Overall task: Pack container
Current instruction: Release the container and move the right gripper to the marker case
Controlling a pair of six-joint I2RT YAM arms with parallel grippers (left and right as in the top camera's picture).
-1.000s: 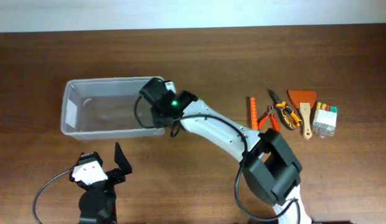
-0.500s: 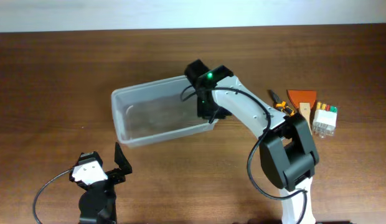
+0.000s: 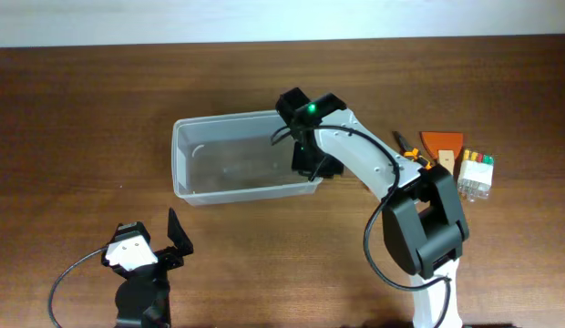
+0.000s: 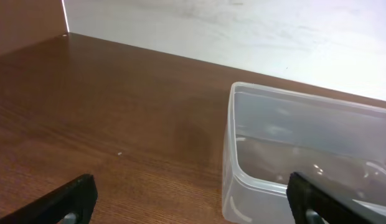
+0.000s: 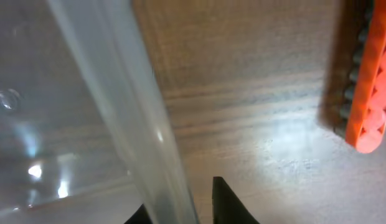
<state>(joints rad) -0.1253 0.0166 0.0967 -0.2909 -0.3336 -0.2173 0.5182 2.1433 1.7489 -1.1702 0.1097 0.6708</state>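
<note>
The clear plastic container (image 3: 237, 159) stands empty on the wooden table, left of centre. My right gripper (image 3: 312, 171) is at its right short end, opening around that wall. In the right wrist view the clear wall (image 5: 127, 118) runs between my two black fingertips (image 5: 225, 202). My left gripper (image 3: 153, 239) is open and empty near the front edge, apart from the container. In the left wrist view its fingers (image 4: 68, 200) stand wide apart, with the container's near corner (image 4: 233, 186) ahead of them on the right.
Hand tools lie at the right: an orange-bladed scraper (image 3: 443, 146), orange-handled pliers (image 3: 416, 160) partly behind my arm, and a clear box of coloured bits (image 3: 476, 175). An orange toothed strip (image 5: 367, 81) lies just right of the container's end.
My right gripper has pulled the container to the right across the table; it tilted on the way and now sits square again. The left arm has not moved.
</note>
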